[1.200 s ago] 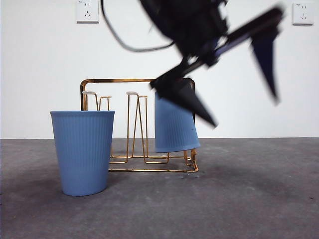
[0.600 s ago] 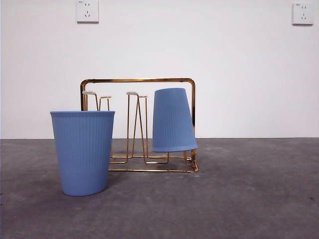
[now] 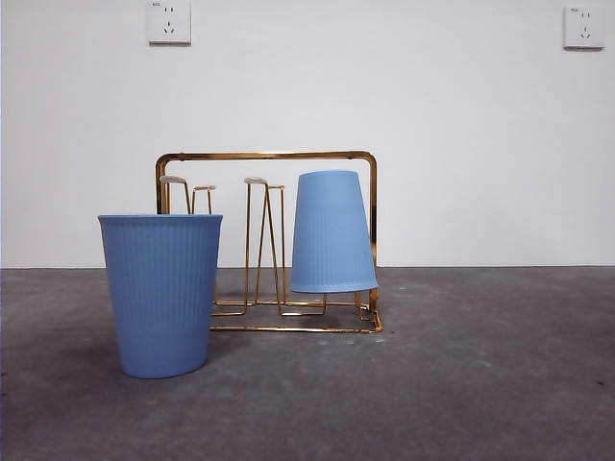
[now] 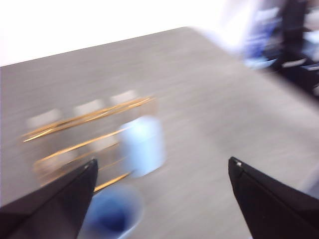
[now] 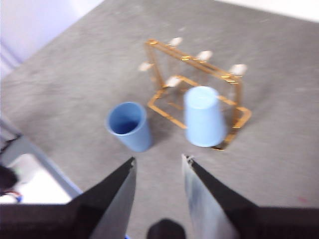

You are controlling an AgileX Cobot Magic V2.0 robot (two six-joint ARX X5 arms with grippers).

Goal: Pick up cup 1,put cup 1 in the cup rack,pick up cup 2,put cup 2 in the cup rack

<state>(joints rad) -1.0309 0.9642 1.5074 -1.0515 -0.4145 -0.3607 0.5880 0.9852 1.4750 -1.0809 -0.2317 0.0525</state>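
Observation:
One blue ribbed cup [image 3: 332, 235] hangs upside down on a prong at the right end of the gold wire cup rack [image 3: 264, 156], free of any gripper. A second blue cup [image 3: 160, 293] stands upright on the table in front of the rack's left end. Neither arm shows in the front view. From high above, my right gripper [image 5: 159, 158] is open and empty over the upright cup [image 5: 128, 125], the inverted cup [image 5: 203, 117] and the rack [image 5: 159, 50]. In the blurred left wrist view, my left gripper [image 4: 162, 162] is wide open above the rack [image 4: 84, 134] and both cups.
The grey table [image 3: 480, 384] stretches around the rack. A white wall with two sockets [image 3: 168, 21] stands behind. The right wrist view shows the table's edge [image 5: 45, 159] near the upright cup's side.
The dark arm that hung open beside the inverted cup a second ago has lifted out of the front view. The inverted cup has settled a little straighter on its prong.

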